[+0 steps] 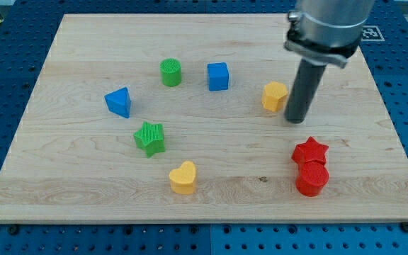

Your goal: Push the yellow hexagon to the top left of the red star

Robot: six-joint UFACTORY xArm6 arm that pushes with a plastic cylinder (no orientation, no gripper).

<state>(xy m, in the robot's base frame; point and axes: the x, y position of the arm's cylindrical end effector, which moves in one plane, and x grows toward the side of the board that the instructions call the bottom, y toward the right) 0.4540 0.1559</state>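
Note:
The yellow hexagon (pixel 275 95) lies on the wooden board right of centre. The red star (pixel 310 151) lies lower right of it, touching a red cylinder (pixel 312 178) just below. My tip (pixel 297 120) stands on the board just to the right of and slightly below the yellow hexagon, very close to its right side, and above the red star. The rod rises to a silver housing at the view's top right.
A blue cube (pixel 218 76) and a green cylinder (pixel 171 72) lie upper middle. A blue triangular block (pixel 119 102) and a green star (pixel 150 138) lie left. A yellow heart (pixel 183 177) lies lower middle. The board's right edge (pixel 395 134) is near.

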